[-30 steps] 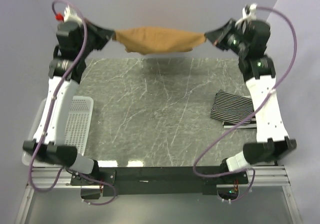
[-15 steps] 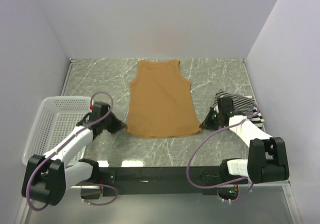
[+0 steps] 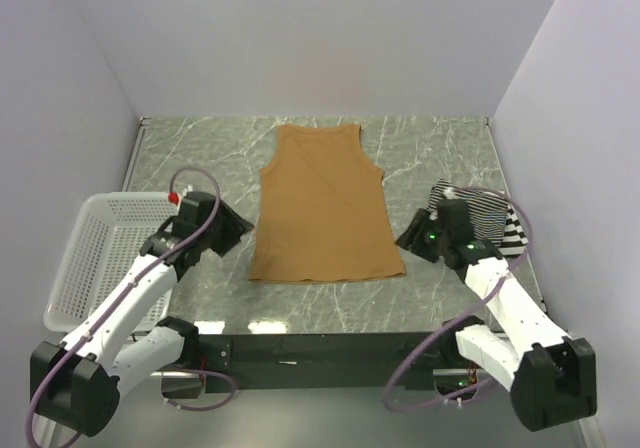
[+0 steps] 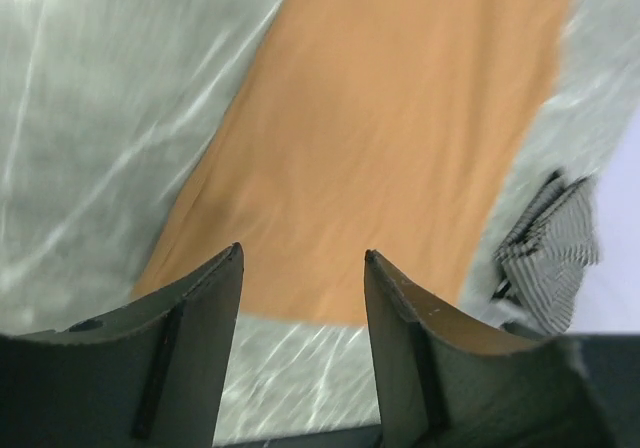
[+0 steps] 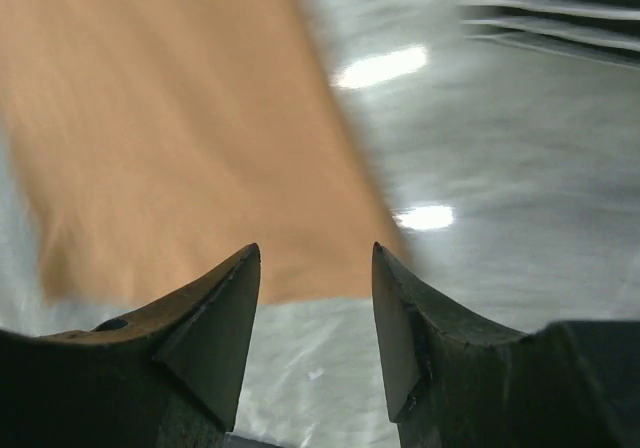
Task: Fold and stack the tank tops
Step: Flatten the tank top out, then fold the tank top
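The plain tan-brown tank top [image 3: 325, 208] lies spread flat on the middle of the table, neck toward the far wall. My left gripper [image 3: 238, 232] stands open just off its lower left corner, holding nothing. My right gripper [image 3: 408, 238] stands open off its lower right corner, also holding nothing. In the left wrist view the tan top [image 4: 380, 138] lies beyond the open gripper [image 4: 303, 256]. The right wrist view shows its hem [image 5: 180, 138] past the open gripper [image 5: 316, 250]. Striped tank tops [image 3: 478, 213] lie in a pile at the right, partly hidden by my right arm.
A white mesh basket [image 3: 100, 253] stands at the left table edge beside my left arm; its rim [image 5: 550, 8] shows in the top view. The striped pile [image 4: 550, 238] also appears at the right of the left wrist view. Walls close in the table on three sides.
The tan top, held stretched in the air a second ago, now lies flat. Both grippers have opened, let go of its bottom corners and drawn slightly away.
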Controlling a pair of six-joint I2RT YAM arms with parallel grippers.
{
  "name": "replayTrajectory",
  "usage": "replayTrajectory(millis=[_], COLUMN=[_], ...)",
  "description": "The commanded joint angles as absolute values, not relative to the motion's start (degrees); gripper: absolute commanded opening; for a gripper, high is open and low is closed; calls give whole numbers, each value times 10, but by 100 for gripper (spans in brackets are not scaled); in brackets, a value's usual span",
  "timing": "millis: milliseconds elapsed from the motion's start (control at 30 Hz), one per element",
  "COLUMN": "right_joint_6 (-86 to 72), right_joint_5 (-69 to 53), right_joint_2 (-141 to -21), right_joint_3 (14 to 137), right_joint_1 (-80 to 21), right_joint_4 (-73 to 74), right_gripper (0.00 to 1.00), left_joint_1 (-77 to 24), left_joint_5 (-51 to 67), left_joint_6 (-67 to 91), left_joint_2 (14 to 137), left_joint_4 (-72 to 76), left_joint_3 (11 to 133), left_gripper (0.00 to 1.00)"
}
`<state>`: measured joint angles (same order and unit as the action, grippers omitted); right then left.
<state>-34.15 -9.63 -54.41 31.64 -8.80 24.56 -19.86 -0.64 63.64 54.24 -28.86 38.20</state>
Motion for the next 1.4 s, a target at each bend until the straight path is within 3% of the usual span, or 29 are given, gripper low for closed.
replayTrajectory(millis=[0, 167, 300, 367, 467, 667, 1367], right_joint_6=[-392, -499, -543, -551, -544, -531, -505], right_joint_5=[-19, 39, 99, 130, 167, 175, 179], right_joint_2=[-566, -667, -821, -883, -1003, -1154, -1267], right_joint_3=[372, 438, 528, 610, 736, 900, 998], right_joint_1=[-219, -406, -557, -590, -644, -677, -702], right_joint_4=[238, 177, 130, 134, 177, 257, 328], right_gripper=[55, 44, 38, 32, 31, 32, 36], left_joint_1=[-185, -128, -113, -108, -103, -96, -80], left_joint_5=[-82, -63, -57, -60, -48, -30, -4], left_joint_6=[577, 504, 470, 455, 439, 421, 420], left_joint_2=[570, 649, 703, 735, 755, 766, 774], left_joint_4=[-314, -319, -332, -349, -364, -362, -318], left_joint_3=[473, 583, 711, 776, 818, 842, 767], left_gripper=[57, 52, 50, 50, 49, 49, 46])
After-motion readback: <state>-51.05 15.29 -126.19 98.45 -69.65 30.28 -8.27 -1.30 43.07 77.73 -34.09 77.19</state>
